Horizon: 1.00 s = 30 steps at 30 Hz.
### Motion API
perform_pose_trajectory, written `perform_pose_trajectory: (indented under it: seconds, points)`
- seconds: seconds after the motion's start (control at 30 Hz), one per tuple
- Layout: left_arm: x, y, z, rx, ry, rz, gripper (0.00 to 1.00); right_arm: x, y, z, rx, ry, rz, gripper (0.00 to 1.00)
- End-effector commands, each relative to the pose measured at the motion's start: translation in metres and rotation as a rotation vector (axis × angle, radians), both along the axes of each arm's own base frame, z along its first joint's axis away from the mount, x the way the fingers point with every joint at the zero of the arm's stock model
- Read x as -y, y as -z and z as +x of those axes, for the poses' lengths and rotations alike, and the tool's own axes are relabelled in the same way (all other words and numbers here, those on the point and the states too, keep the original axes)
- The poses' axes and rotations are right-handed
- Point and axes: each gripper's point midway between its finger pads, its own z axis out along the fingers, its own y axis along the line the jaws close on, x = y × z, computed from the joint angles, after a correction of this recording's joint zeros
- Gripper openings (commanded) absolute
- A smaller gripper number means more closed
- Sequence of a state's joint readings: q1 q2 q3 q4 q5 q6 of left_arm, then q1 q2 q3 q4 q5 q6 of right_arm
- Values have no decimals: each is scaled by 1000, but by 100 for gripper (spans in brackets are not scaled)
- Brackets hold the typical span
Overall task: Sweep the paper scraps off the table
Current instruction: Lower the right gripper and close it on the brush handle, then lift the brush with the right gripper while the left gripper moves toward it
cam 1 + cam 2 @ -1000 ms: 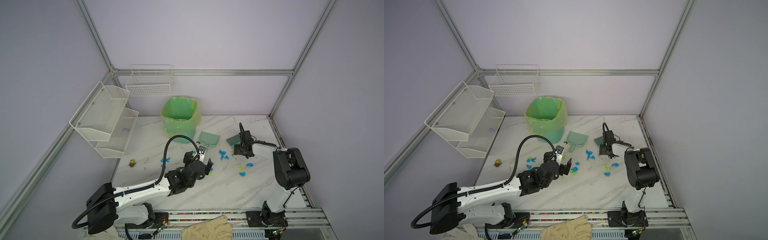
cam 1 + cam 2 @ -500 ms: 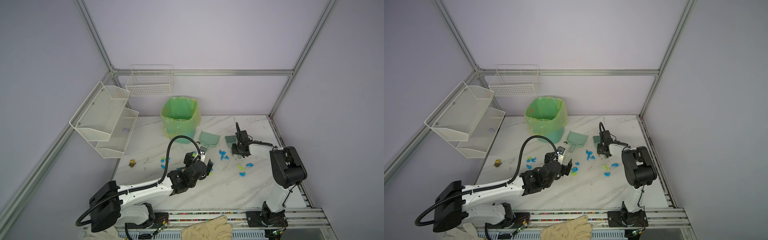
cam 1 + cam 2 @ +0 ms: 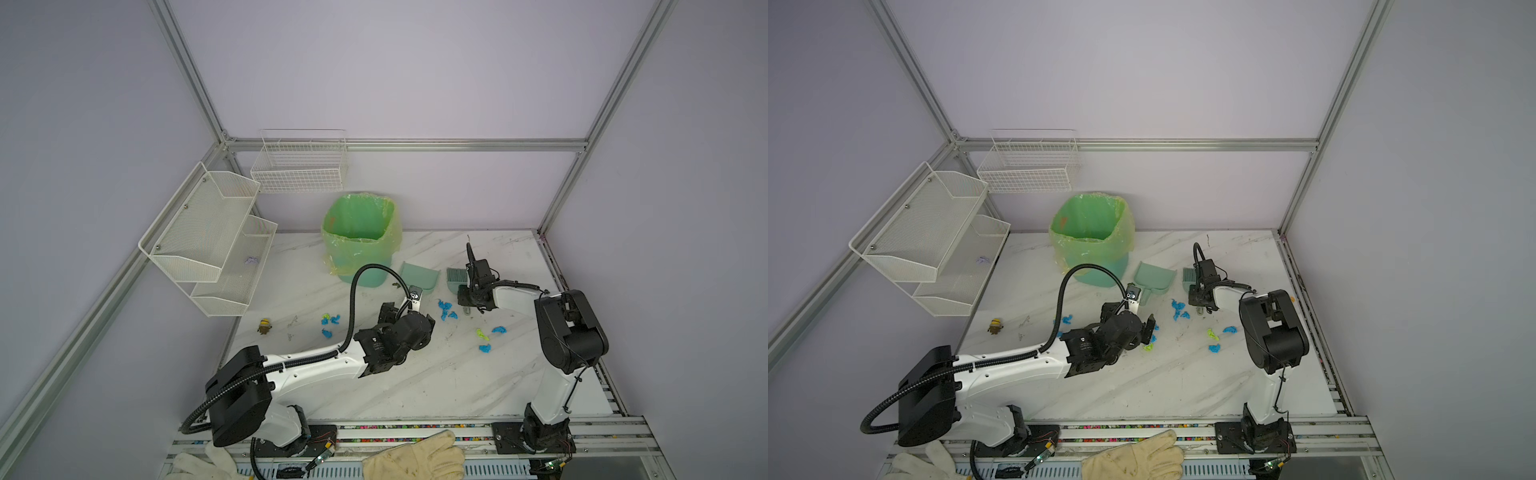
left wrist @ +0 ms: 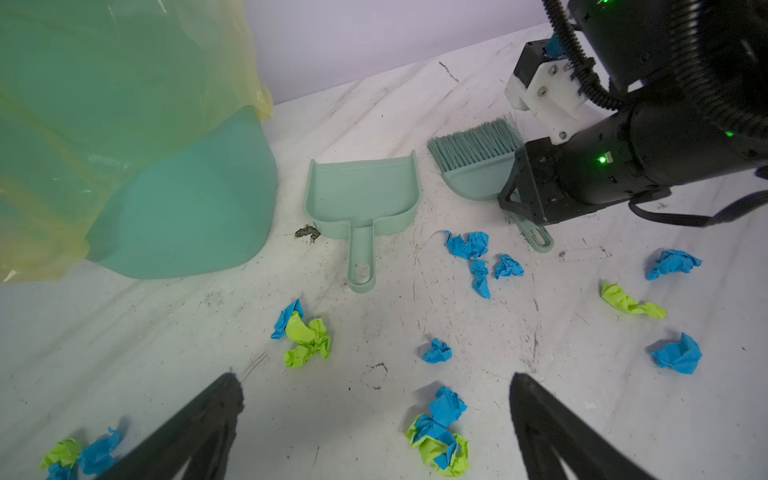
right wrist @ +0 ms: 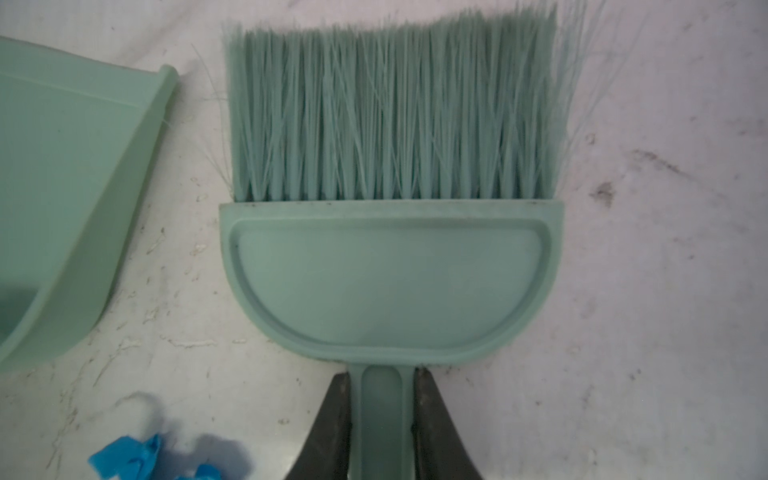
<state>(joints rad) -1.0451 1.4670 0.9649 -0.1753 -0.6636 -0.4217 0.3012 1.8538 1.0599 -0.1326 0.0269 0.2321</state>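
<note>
The right gripper (image 5: 381,374) clamps the thin handle of the mint-green plastic hand brush (image 5: 390,274); the left gripper (image 4: 374,378) gapes empty.
The brush could twist in that narrow pinch, scattering the crumpled blue and lime paper scraps (image 3: 445,308) strewn mid-frame across the white marbled table (image 3: 436,374).

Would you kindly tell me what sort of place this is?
Probably a robot test cell: two robot arms at a marble-look table, an aluminium frame around it, staged paper scraps and a brush.
</note>
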Motion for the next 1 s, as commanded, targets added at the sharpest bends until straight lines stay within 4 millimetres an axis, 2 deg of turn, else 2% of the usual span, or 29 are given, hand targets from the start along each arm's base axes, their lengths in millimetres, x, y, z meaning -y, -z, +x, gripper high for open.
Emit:
perform_pose_trajectory:
  seconds: [0.0,0.23,0.3,0.4,0.57,0.7,0.97]
  points:
    - [8,-29,13,-26,-37,-113,100,1,9,-21,-74,-4,-3,0]
    - [5,-30,38,-209,-30,-313,100,-3,-68,0,122,-4,45,0]
    - [2,-40,45,-217,-29,-364,100,-4,-87,1,174,-6,75,0]
    - [8,-62,50,-187,4,-422,100,-4,-105,-3,226,-12,98,0]
    - [45,-91,49,-179,168,-535,100,-10,-125,-13,279,-70,145,0]
    - [77,-103,46,-219,301,-595,100,-18,-140,-26,331,-117,209,0]
    - [106,-108,60,-233,341,-652,96,-22,-173,-45,429,-130,307,0]
